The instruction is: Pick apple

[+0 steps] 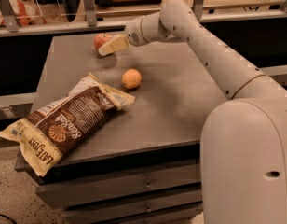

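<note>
Apple (100,38): far-left corner of surface (181,101), partly behind gripper (107,47) (spread or closed, cannot tell). Orange fruit (131,78), chip bag (64,125): nearer, apart.

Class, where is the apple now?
In the camera view, the apple sits near the table's far edge, left of centre, beside the gripper and beyond the orange.

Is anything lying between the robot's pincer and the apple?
Nothing visible: in the camera view the pincer overlaps the apple at the table's far side.
</note>
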Robot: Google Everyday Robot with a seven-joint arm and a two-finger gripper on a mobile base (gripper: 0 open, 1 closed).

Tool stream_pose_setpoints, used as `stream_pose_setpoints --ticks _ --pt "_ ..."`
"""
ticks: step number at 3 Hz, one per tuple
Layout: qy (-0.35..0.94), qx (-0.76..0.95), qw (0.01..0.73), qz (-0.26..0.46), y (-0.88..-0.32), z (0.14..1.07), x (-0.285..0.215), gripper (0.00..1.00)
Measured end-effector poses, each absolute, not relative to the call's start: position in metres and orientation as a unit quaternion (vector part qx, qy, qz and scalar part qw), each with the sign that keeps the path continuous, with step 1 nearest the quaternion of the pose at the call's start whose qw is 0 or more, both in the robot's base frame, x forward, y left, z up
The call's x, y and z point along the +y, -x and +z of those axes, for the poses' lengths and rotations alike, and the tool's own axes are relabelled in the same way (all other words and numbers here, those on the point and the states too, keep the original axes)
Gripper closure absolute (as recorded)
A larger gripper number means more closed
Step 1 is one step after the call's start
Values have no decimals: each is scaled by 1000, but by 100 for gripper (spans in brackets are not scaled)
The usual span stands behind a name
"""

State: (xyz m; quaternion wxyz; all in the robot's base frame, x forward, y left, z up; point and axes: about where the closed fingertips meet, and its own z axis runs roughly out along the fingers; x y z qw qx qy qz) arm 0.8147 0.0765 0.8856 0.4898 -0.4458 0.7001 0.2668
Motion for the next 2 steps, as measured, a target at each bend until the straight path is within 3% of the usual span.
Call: stream_pose_setpoints --ticks 2 --pt "457 707 469 268 -827 872 77 0"
